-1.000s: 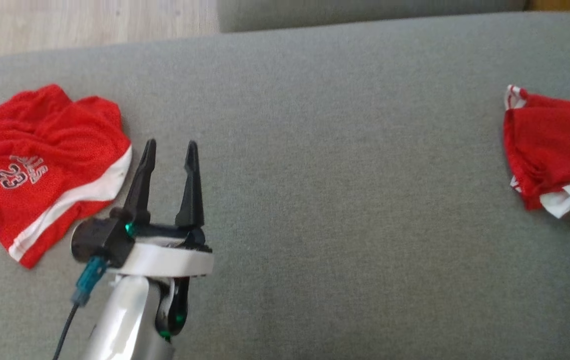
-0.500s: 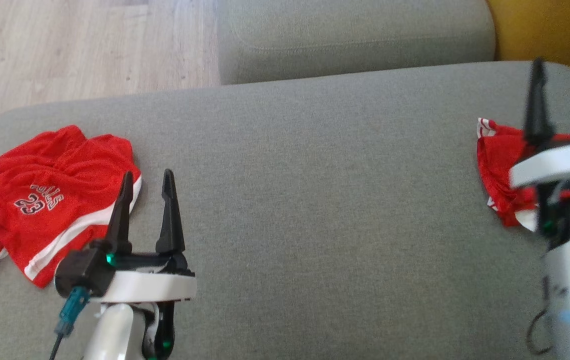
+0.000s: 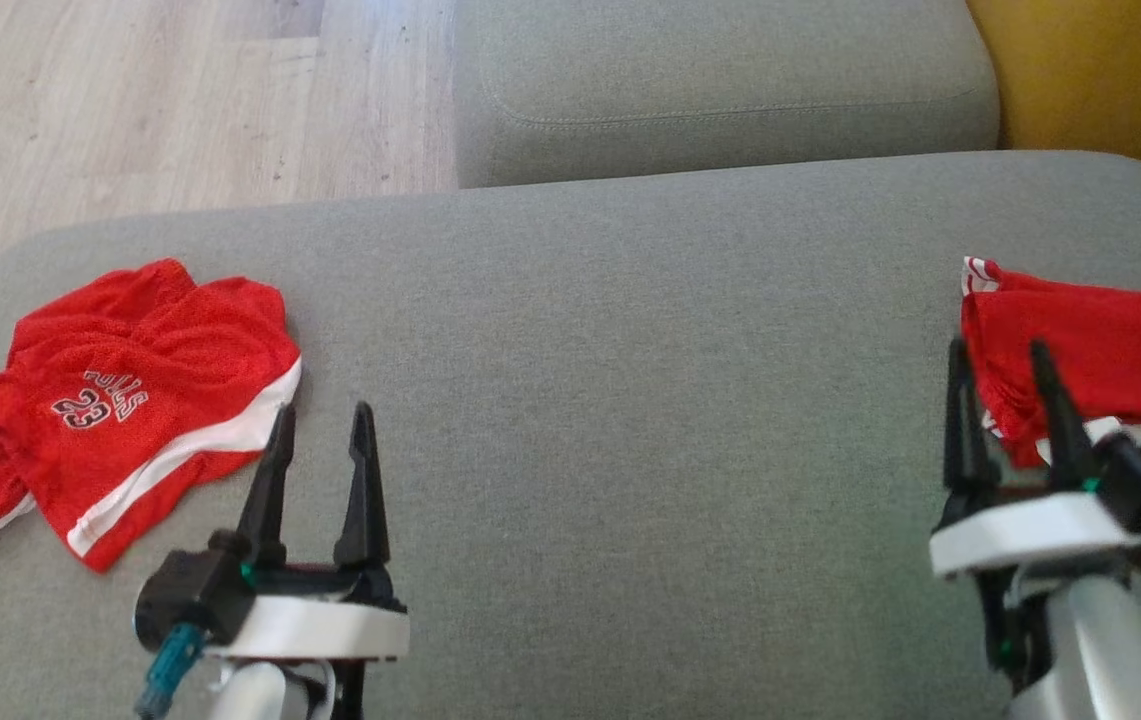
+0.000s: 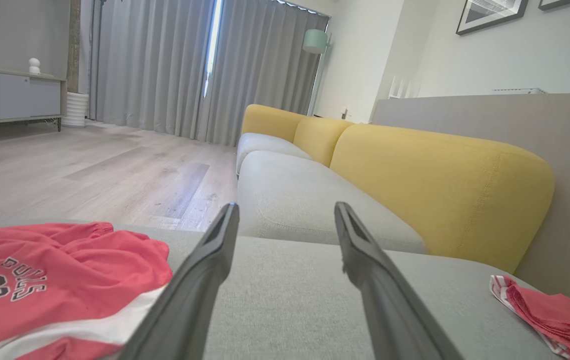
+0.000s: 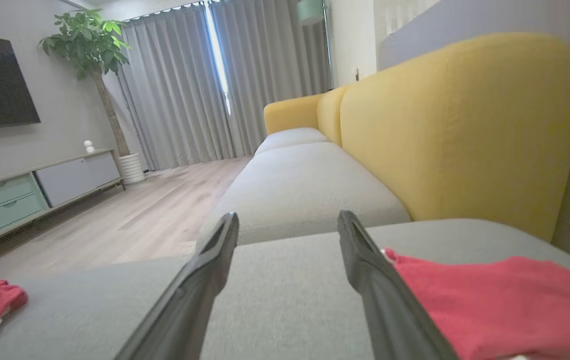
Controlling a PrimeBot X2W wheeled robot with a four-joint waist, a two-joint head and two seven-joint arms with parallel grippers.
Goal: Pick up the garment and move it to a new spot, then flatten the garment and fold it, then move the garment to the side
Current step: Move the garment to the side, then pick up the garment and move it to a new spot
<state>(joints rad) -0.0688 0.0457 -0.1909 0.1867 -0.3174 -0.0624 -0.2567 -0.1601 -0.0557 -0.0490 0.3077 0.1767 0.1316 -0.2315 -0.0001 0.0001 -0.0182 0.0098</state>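
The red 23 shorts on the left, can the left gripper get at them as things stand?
Probably yes. The left gripper is open and empty, close beside the shorts, with bare grey cushion around it and nothing lying on the shorts.

The printed garment (image 3: 160,370) is matt mesh cloth, the cushion (image 3: 630,400) coarse woven fabric, the floor (image 3: 130,100) smooth wood.

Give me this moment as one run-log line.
left gripper: open, empty | right gripper: open, empty | left garment: crumpled on cushion | right garment: on cushion
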